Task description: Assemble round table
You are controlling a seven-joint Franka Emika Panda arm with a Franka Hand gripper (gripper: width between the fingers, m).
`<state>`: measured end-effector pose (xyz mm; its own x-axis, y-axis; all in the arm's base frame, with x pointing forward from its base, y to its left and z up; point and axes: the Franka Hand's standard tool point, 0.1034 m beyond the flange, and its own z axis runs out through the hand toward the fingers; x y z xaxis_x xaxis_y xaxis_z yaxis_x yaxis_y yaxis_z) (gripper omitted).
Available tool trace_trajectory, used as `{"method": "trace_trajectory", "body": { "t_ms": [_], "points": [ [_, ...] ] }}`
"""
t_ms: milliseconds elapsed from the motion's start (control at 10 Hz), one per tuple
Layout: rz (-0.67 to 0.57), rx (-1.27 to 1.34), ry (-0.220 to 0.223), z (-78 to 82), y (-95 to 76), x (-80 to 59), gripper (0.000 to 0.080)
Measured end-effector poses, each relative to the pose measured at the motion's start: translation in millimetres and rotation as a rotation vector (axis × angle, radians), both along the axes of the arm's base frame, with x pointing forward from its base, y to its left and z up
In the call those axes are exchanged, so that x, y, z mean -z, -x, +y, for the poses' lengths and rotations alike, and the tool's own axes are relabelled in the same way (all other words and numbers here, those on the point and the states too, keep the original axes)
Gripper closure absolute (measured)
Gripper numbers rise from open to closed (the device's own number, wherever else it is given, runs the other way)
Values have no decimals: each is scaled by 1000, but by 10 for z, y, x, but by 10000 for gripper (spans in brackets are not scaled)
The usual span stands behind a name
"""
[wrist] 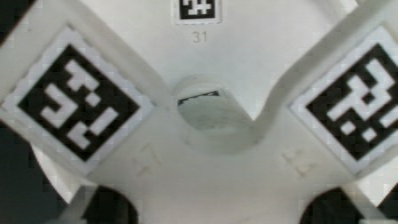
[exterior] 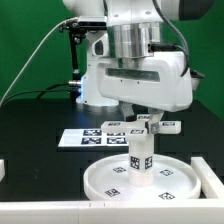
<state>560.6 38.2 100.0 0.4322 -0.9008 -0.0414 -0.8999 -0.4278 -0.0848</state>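
The disc (exterior: 140, 180) lies on the surface (exterior: 40, 160), toward the front. The leg (exterior: 139, 158) stands upright at the disc's middle. The base (exterior: 152, 126) sits directly above the leg, under the end effector (exterior: 148, 118). Behind the disc lies the marker board (exterior: 90, 136).

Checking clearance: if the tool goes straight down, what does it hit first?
The base it seems to hold is right under it; below that, the upright leg on the disc. Base-to-leg gap unclear.
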Motion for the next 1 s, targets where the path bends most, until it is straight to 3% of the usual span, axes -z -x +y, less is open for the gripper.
{"method": "trace_trajectory", "body": {
  "t_ms": [600,900,1000],
  "points": [
    [22,389,-29,9,-8,4,358],
    [22,405,-33,6,-8,5,358],
    [23,396,-33,11,-6,2,292]
  ]
}}
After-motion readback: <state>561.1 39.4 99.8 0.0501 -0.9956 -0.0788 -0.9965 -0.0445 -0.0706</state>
